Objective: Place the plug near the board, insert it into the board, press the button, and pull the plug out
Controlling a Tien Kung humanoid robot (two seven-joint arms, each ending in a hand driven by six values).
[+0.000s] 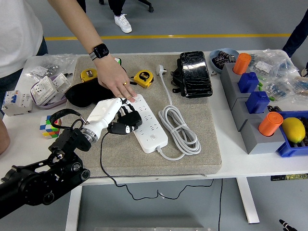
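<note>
Left hand (pixel 121 120) curls its fingers round the black plug (pixel 126 126), holding it against the left edge of the white board (pixel 149 123) on the grey mat (pixel 192 144).

Plug: chunky, matte black, its thin black cable (pixel 103 163) trailing off the mat's near edge. Board: long, smooth white plastic with rows of sockets, lying diagonally; its thick white cord (pixel 180 130) is coiled just to the right. Mat is coarse and felt-like. A person's hand (pixel 115 82) with a watch (pixel 99 51) presses flat on the board's far end, touching it just beyond the robot's hand. Near it lie two yellow tape measures (pixel 143 78) and a black cloth (pixel 84 94); a glossy black pouch (pixel 195 73) sits further right. Cube (pixel 48 126) on the left of the table (pixel 231 156); grey blocks (pixel 250 115) with orange and blue caps on the right.
</note>
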